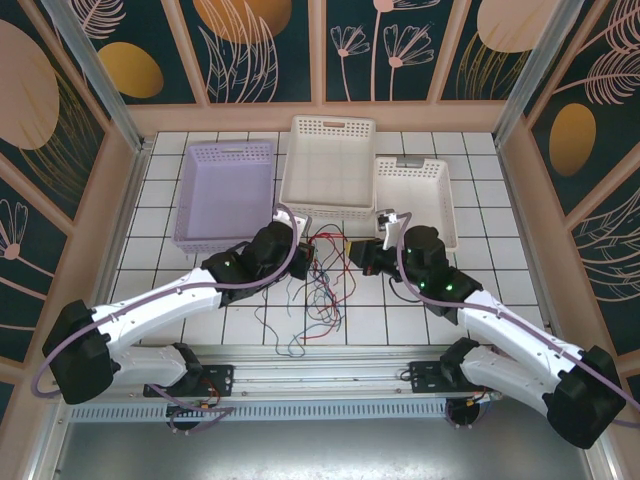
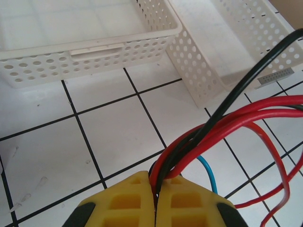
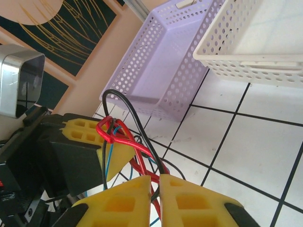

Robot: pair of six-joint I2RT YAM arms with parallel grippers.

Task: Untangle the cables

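The cables (image 1: 325, 275) lie as a tangle of thin red, blue and black wires on the white tiles between the two arms. My left gripper (image 1: 310, 252) is at the tangle's upper left. In the left wrist view its yellow fingers (image 2: 128, 198) are shut on a bunch of red and black cables (image 2: 227, 123), with a blue strand beside them. My right gripper (image 1: 352, 254) is at the tangle's upper right. Its gripper (image 3: 156, 182) is slightly open around a black and a red strand of the cables (image 3: 128, 137), which run taut to the left gripper (image 3: 85, 135).
A lilac basket (image 1: 226, 148) stands at the back left, a large white basket (image 1: 332, 123) in the middle and a smaller white basket (image 1: 410, 163) at the back right. Loose cable ends trail toward the near table edge (image 1: 300, 345).
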